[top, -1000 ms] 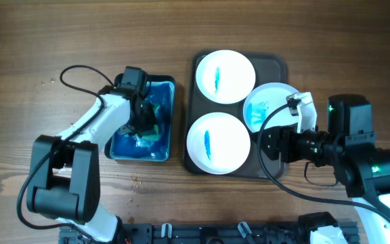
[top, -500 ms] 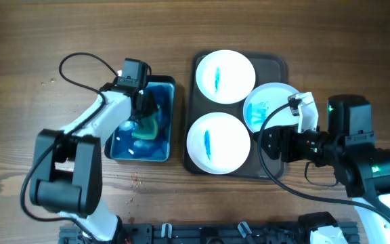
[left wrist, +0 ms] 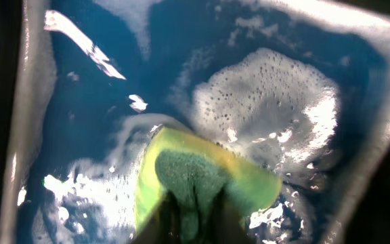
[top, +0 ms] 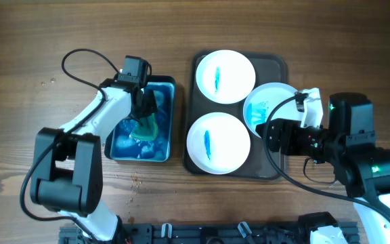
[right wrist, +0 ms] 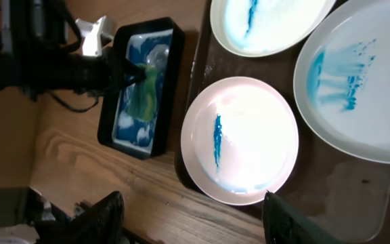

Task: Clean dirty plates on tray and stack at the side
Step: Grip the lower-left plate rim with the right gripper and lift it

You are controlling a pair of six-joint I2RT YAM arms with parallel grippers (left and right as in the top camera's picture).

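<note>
A soft green sponge (left wrist: 202,173) is pinched tight between the closed fingers of the left claw (left wrist: 193,215), in the soapy water of the small blue basin (top: 173,125). The right claw (right wrist: 195,220) is held wide apart over the big flat dark brown tray (top: 276,68), and nothing is gripped in it. Three round white plates (top: 218,142) with blue smears are seen lying on that tray.

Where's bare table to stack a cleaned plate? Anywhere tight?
Bare wood right of the tray's far corner, beyond the right arm; more wood left of the basin. Crowded: three plates nearly fill the tray, and the basin-tray gap is only a narrow strip.
</note>
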